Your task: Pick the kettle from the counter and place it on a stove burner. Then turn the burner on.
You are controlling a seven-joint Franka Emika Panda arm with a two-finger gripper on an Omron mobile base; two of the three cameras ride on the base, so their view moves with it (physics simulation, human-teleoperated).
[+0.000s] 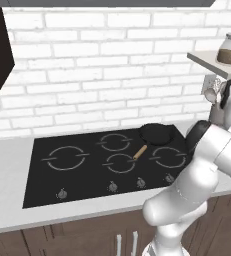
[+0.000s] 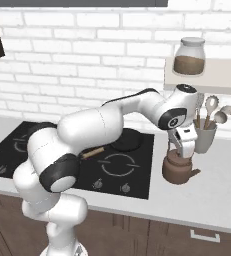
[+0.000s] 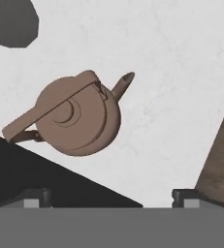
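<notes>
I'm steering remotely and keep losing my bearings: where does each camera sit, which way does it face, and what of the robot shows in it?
Left base view: behind the arm, to its left, looking forward and down at the stove and frying pan; the white arm rises at lower right.
Right base view: behind, to the right; the arm reaches from lower left, the gripper just above the kettle on the counter.
Hand view: looks down along the gripper at the kettle; finger tips at the bottom.
Shared: both base views show stove and pan; right base and hand views share the kettle.
</notes>
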